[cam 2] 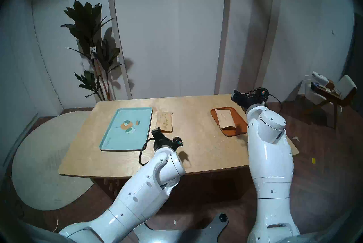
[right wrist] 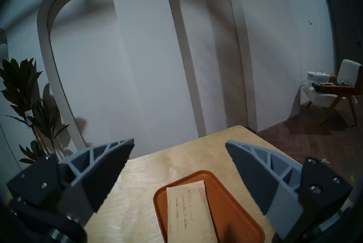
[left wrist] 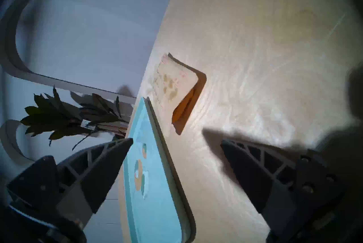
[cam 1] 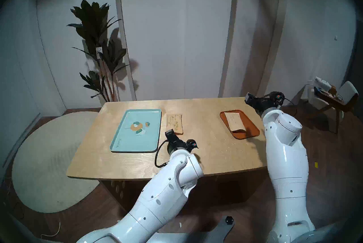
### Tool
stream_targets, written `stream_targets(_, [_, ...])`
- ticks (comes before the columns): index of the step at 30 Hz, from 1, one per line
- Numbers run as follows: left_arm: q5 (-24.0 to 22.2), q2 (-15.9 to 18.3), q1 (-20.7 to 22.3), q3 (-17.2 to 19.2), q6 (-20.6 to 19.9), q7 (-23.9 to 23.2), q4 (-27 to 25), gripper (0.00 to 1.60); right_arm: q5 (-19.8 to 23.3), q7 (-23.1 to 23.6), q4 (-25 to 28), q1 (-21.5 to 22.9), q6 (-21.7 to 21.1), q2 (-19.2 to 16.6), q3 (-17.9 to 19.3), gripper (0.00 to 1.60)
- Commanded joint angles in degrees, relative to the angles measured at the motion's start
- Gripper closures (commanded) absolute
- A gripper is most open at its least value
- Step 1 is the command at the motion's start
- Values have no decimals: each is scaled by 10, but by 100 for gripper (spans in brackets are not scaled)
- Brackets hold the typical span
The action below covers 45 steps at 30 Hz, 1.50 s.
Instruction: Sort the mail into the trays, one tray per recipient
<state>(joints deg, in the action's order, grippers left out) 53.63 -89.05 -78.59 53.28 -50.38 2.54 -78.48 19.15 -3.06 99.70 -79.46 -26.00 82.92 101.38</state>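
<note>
From above and behind both arms, the two head views look down across the whole surface [cam 1: 137,162] toward the arched wall, nearly twins, the right one shifted sideways. The left wrist view sits low and close, rolled on its side, skimming the mint-green tray [left wrist: 157,187] and the blotched envelope [left wrist: 172,83]. The right wrist view rides higher, facing level at the wall, catching the orange-brown tray [right wrist: 231,203] along its bottom edge. Both wrist views and both head views share the plant [cam 1: 96,26].
</note>
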Motion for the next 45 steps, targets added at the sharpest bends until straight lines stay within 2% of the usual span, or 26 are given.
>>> stream_targets(1, [3,-17,38,4,36,32,48,0,1,1,14,4,7,0,1,0])
stream_targets(9, [14,2,70,1,67,24,74,0,2,0,14,4,7,0,0,0])
stream_targets(17, [13,9,83,7,82,18,86,0,3,-1,14,3,8,-1,0,0])
stream_targets(22, [7,1,90,17,96,26,109,0,4,-1,14,3,8,-2,-1,0])
stream_targets(28, [-8,-29,111,36,122,56,165,0,5,-2,14,3,8,-3,-1,0])
stream_targets(34, [-15,-37,125,44,139,74,195,0,6,-3,14,3,9,-3,-2,0])
stream_targets(41, [-25,-41,133,53,150,82,208,0,7,-3,14,3,9,-4,-2,0])
stream_targets(45, [-29,-38,133,54,146,67,197,0,8,-4,14,2,9,-4,-3,0])
